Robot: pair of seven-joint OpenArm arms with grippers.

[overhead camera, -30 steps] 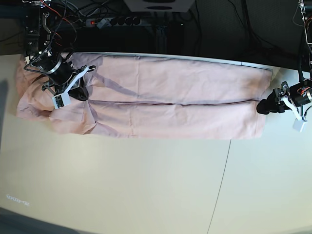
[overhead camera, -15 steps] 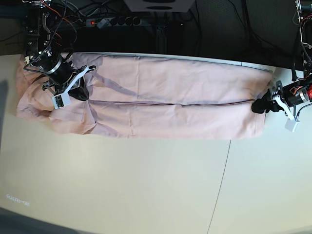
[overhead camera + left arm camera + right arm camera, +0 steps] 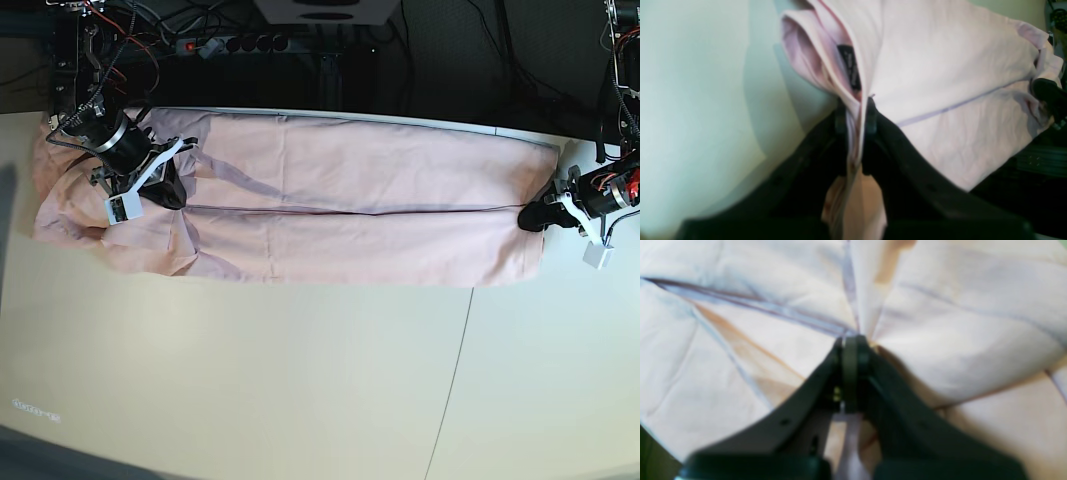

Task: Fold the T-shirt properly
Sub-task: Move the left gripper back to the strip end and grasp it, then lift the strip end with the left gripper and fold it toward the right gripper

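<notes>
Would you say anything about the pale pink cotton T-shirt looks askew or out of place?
Yes. The pale pink cotton T-shirt is bunched and wrinkled at the base view's left end, near the right gripper, while the rest lies fairly flat. Nothing looks damaged.

Both arms (image 3: 110, 140) are black with white wrist brackets; grippers (image 3: 853, 133) have black tapered fingers; red wiring.

cream table (image 3: 300, 380), dark cabled backdrop (image 3: 450, 60)
</notes>
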